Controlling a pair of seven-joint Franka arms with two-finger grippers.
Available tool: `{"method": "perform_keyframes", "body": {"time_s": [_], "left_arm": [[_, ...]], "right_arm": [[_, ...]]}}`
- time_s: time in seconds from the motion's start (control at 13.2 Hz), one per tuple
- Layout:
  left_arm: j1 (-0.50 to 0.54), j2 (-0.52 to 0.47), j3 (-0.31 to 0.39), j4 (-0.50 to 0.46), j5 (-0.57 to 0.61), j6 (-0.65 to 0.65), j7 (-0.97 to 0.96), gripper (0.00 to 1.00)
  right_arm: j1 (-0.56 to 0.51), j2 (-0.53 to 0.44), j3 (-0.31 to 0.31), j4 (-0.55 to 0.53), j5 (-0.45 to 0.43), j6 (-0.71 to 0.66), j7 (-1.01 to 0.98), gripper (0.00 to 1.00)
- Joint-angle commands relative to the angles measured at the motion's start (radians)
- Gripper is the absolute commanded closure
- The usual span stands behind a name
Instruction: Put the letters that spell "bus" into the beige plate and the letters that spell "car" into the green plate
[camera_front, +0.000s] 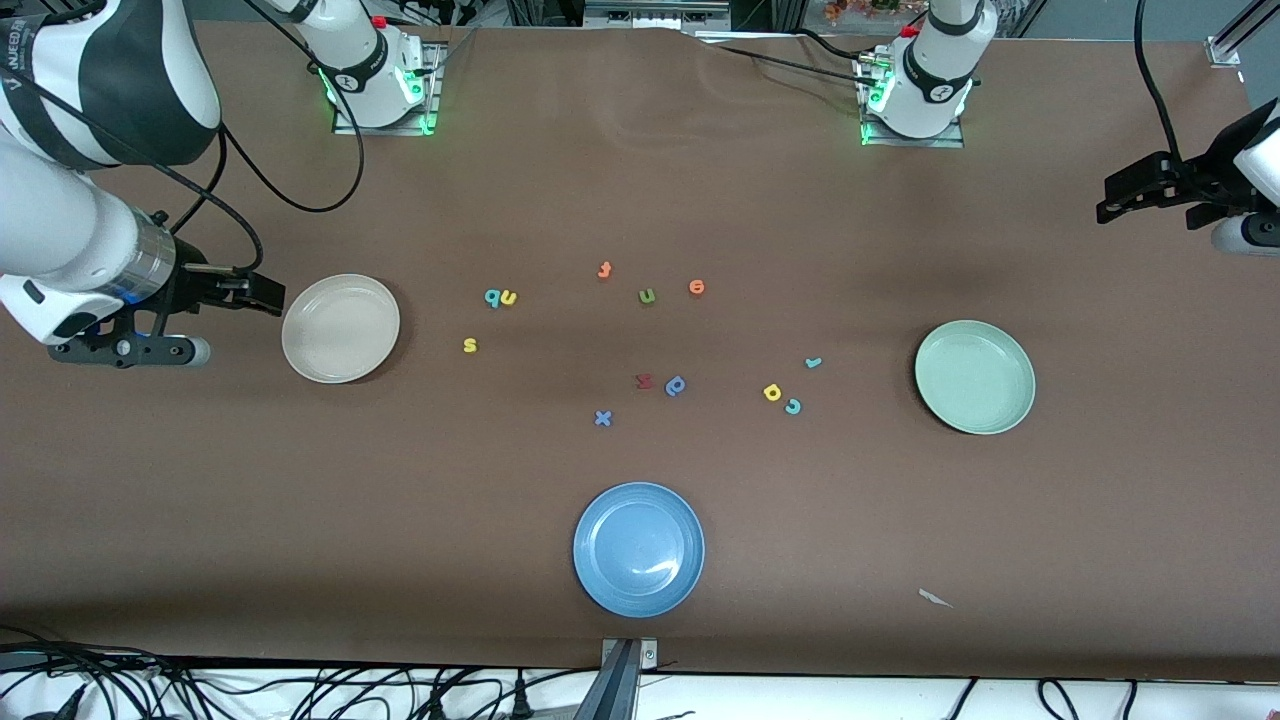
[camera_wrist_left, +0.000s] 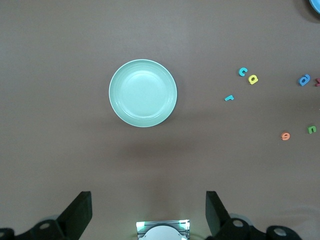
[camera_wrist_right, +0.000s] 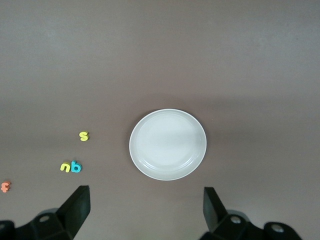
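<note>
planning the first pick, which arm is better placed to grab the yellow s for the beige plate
Right. Its open pincer hangs at the round cream-beige plate, and the small yellow foam s lies on the table just past that plate. The left pincer, also open, waits at the round pale green plate's end.

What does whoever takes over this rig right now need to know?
Left gripper open, waiting past the round pale green plate.
Right gripper open, waiting beside the round cream-beige plate.
Both plates hold nothing.
Teal b, yellow u, yellow s lie on the table near the beige plate.
Teal c, yellow a, teal r near the green.
Nothing placed; all six remain.
</note>
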Motion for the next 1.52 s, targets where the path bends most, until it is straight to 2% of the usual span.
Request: {"method": "perform_keyframes", "body": {"time_s": [0.0, 0.99, 1.22, 1.44], "left_arm": [[0.003, 0.012, 0.003, 0.032, -0.033, -0.023, 0.003, 0.0], [0.006, 0.012, 0.005, 0.028, -0.031, -0.023, 0.009, 0.0], [0.006, 0.012, 0.005, 0.028, -0.031, -0.023, 0.009, 0.0], [0.006, 0.012, 0.005, 0.026, -0.031, -0.023, 0.009, 0.0]], "right_arm": [[0.001, -0.011, 0.003, 0.002, 0.008, -0.007, 0.013, 0.0], [0.004, -0.011, 0.006, 0.003, 0.005, -0.01, 0.013, 0.0], [0.037, -0.011, 0.029, 0.002, 0.002, -0.01, 0.018, 0.0], [0.109, -0.004, 0.032, -0.006, -0.004, 0.002, 0.12, 0.0]]}}
